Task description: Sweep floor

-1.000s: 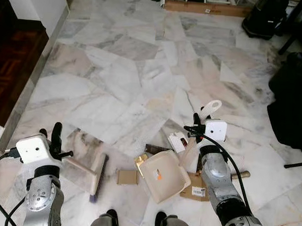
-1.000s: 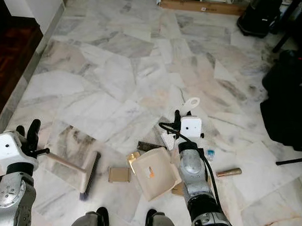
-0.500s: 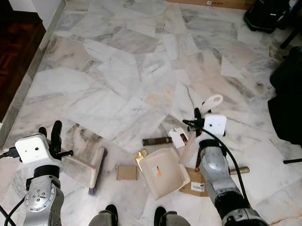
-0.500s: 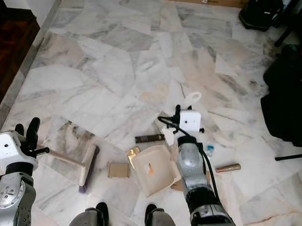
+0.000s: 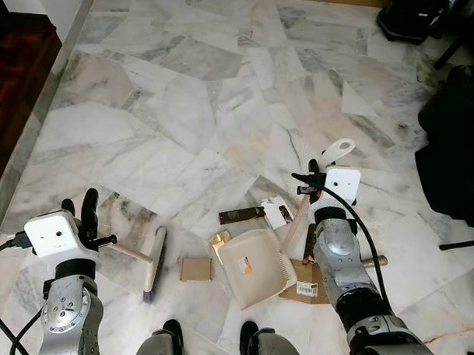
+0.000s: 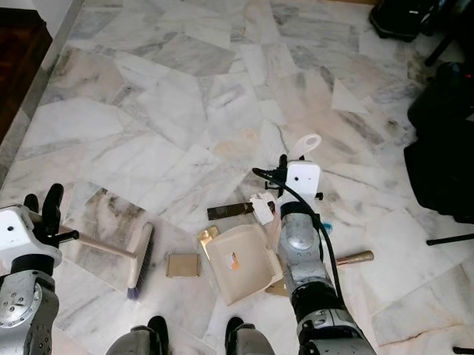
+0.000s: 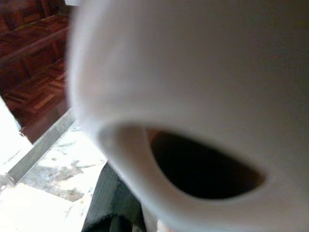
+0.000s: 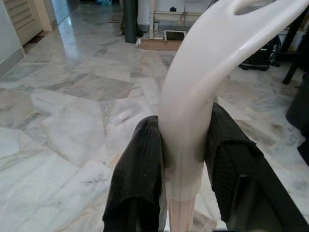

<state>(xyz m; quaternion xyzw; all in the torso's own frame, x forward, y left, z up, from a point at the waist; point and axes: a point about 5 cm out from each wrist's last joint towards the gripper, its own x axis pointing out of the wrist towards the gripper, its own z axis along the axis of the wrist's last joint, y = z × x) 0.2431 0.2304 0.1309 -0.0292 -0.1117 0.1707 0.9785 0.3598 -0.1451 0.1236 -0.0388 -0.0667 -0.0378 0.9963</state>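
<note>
A cream dustpan [image 5: 253, 265] lies on the marble floor in front of my feet, its long handle [image 8: 193, 87] rising up. My right gripper [image 8: 186, 164] is shut on that handle, one black finger [image 8: 137, 179] on each side. To the left a hand brush [image 5: 153, 262] rests with its bristles on the floor. My left gripper [image 5: 88, 216] is shut on its pale handle [image 7: 193, 87], which looms close in the left wrist view. Scraps lie around the pan: a cardboard square [image 5: 195, 269], a dark strip [image 5: 241, 216], a white paper piece [image 5: 278, 212] and a gold wrapper [image 5: 219, 241].
A flat labelled cardboard piece [image 5: 311, 287] and a brown tube [image 5: 376, 262] lie right of the dustpan. Black bags [image 5: 456, 154] crowd the right side, with another dark bag [image 5: 410, 16] at the far right. Dark wood flooring [image 5: 18, 84] begins beyond a step on the left.
The whole picture has shifted as the camera moved. Both grippers keep their hold. The brush and dustpan stay in about the same place among the scraps.
</note>
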